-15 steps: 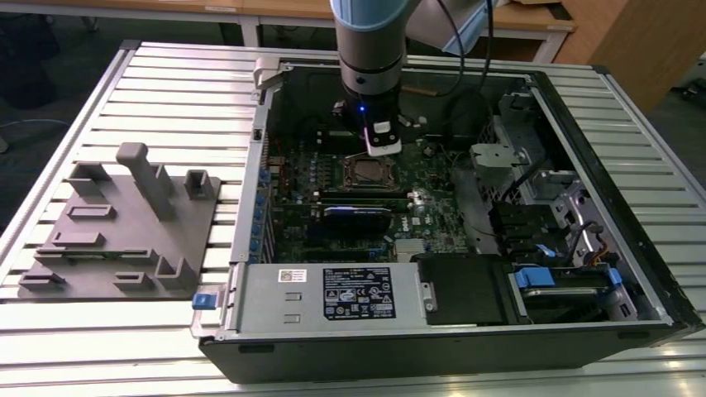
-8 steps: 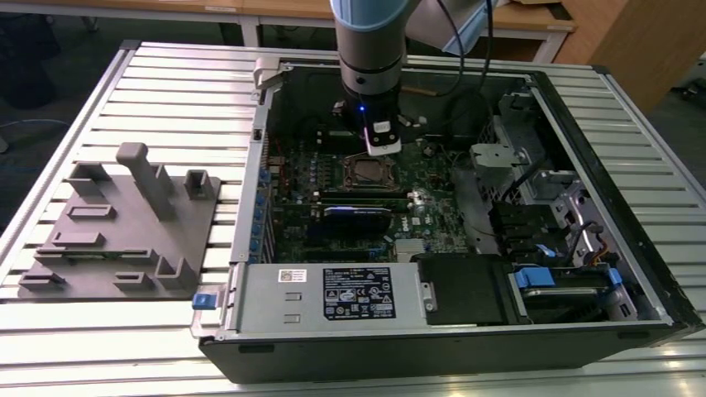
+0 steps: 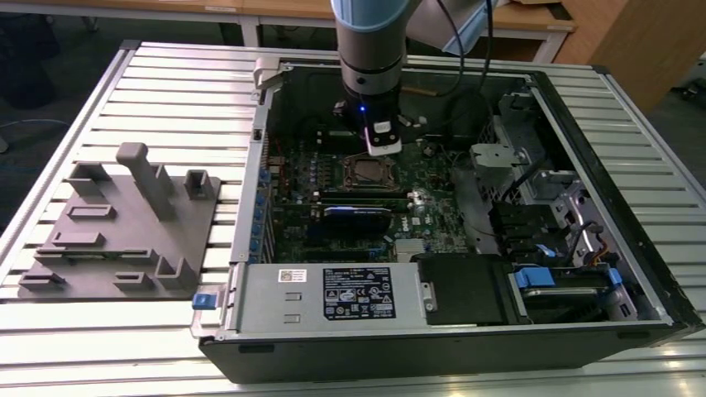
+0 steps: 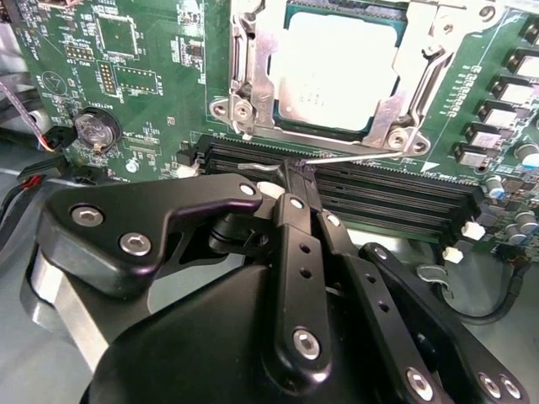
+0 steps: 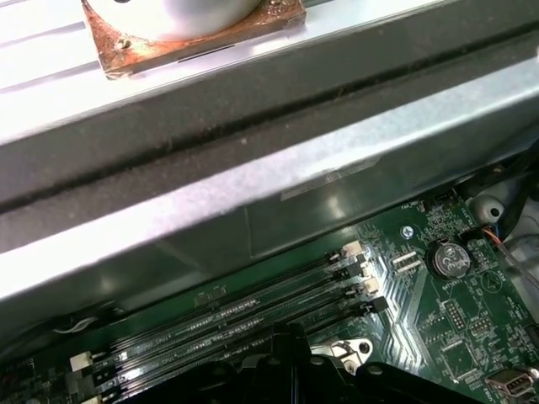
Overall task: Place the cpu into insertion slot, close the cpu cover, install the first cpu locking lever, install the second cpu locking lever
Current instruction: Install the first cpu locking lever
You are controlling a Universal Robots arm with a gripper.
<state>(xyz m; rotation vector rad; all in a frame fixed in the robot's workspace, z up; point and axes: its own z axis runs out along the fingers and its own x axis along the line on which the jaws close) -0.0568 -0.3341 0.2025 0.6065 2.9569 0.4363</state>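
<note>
With the cpu (image 4: 333, 71) seated under its cover (image 4: 253, 84), my gripper (image 4: 290, 175), fingers together, meets the locking lever (image 4: 362, 157); I'd push slowly, keeping contact.

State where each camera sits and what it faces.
Exterior view: off the arm, above the open computer case, looking down on the motherboard; shows the arm and gripper.
Second wrist view: wrist-mounted, looking along the gripper at the cpu inside the cpu cover.
First wrist view: wrist-mounted, looking over the memory slots to the case wall; gripper shows.
Both wrist views share memory slots, coin battery.
</note>
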